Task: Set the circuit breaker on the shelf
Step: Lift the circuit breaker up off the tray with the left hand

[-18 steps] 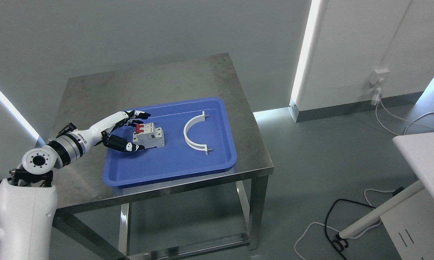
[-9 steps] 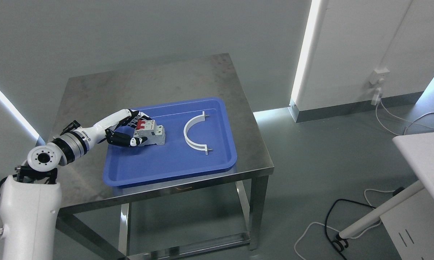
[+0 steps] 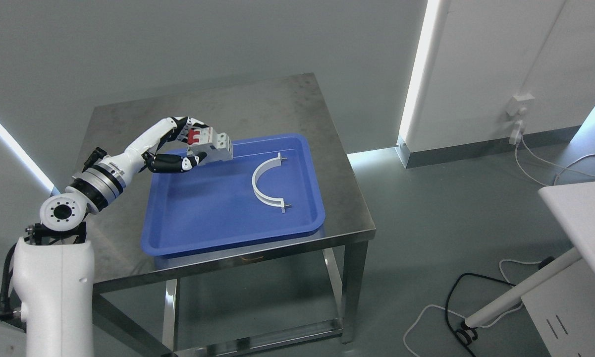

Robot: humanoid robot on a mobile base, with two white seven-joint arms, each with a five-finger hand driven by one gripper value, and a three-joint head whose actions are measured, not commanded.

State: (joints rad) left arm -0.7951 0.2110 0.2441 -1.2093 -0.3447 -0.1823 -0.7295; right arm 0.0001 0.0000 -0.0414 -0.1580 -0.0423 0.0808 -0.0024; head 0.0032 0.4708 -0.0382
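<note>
- Lower left of frame: the white left arm (image 3: 54, 287) is seen rising from the bottom edge, with a round joint above it and a ringed wrist further up toward the centre left.
- Centre left: the left robot hand (image 3: 181, 146) is held above the far left corner of the blue tray; its dark fingers (image 3: 171, 162) are curled from below and above around the circuit breaker (image 3: 210, 145), which is pinched between them.
- The circuit breaker, a light grey block with red switches on its upper face, is seen lifted clear of the tray floor and tilted, at the upper left of the tray's outline.
- Centre: the blue tray (image 3: 203, 238) is seen lying on the steel surface (image 3: 257, 106), toward that surface's near right part; the tray's near rim lies close to the surface's front edge.
- Centre, right half of the tray: a white curved bracket (image 3: 262, 183) is seen lying flat on the tray floor, well apart from the robot hand and breaker, with its open side facing right.
- Right of frame: white and black cables (image 3: 451, 307) are noted on the grey floor, beside a white post slanting at the lower right.
- Upper right: a wall socket (image 3: 519, 105) with a plug is noted on the white wall.
- The right arm is not visible.
</note>
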